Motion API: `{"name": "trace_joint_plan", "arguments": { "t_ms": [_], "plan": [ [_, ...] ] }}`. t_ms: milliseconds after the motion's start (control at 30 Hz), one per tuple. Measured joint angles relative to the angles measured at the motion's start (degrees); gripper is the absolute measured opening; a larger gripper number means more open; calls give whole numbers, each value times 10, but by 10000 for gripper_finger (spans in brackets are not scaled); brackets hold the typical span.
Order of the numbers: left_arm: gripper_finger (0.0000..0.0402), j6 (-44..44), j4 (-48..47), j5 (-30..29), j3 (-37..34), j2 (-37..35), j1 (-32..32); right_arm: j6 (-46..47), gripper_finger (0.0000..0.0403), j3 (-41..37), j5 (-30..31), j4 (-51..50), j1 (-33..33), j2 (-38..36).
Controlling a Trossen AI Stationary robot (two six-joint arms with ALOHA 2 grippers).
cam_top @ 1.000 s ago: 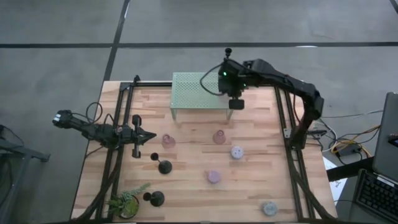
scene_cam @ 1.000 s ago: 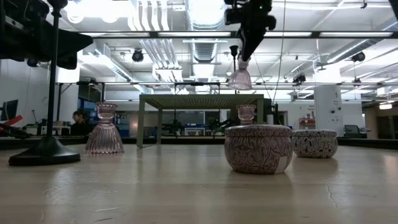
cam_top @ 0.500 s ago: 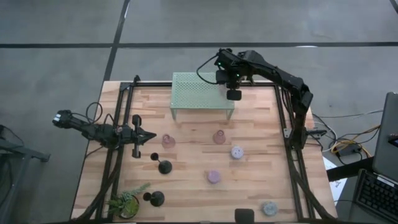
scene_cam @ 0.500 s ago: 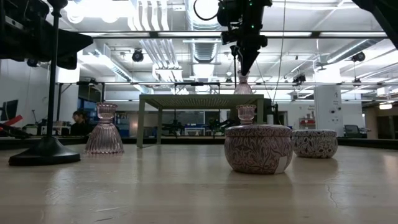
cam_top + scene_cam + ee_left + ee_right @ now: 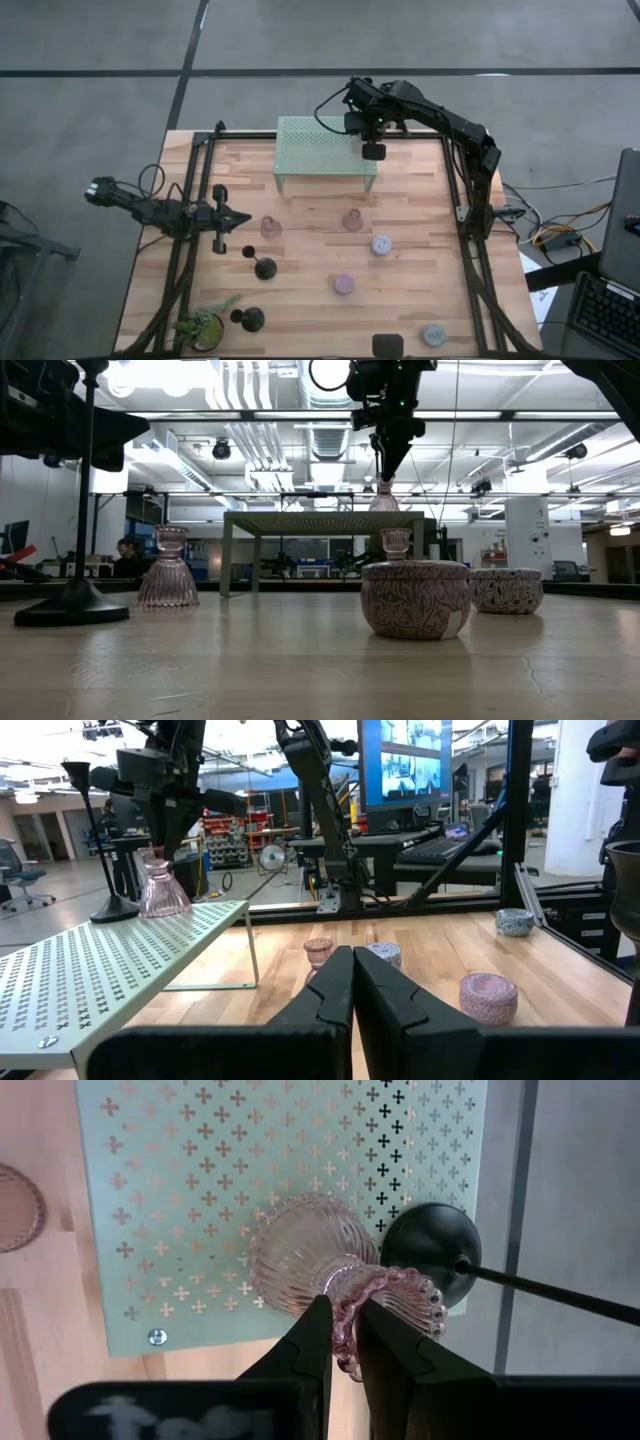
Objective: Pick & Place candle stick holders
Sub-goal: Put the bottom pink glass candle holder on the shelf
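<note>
Nearest in the low view stands a squat patterned puck [image 5: 415,598], with a second puck [image 5: 506,590] behind it and a third puck [image 5: 433,334] at the worktop [image 5: 310,260] corner nearest the right arm's side. These appear dense and stable; judged heavy for their size, they should be taken across the full diameter of the wall, which is wide for a pincer.

The left pincer [image 5: 352,982] waits high over the worktop's left side, fingers pressed together and carrying nothing.

Two pink translucent cups [image 5: 271,227] [image 5: 352,220] stand mid-worktop. They look like pressed glass: rigid, smooth, likely brittle. Grip at the narrow neck under the beaded rim, with moderate force.

Two black stemmed holders [image 5: 264,267] [image 5: 250,319] stand near the small green plant [image 5: 203,325]. The thin stem is the obvious hold, but the piece is tall over a small base and may tip if nudged.

Farthest, on the pale green mesh rack [image 5: 325,148], the right pincer [image 5: 343,1331] pinches the beaded rim of the third pink cup [image 5: 300,1255], whose flared foot sits at or just above the mesh; contact cannot be confirmed. A third black holder [image 5: 435,1268] stands just beside it on the rack. Release should be gentle: glass on perforated metal may slide, and the neighbouring stem is close.
</note>
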Motion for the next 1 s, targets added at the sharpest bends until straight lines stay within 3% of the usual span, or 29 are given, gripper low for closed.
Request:
{"name": "trace_joint_plan", "arguments": {
  "t_ms": [1000],
  "plan": [
    [14, 0, 1, 0, 0, 0, 0, 17, 34, -1, 1, 2, 0, 0]
  ]
}}
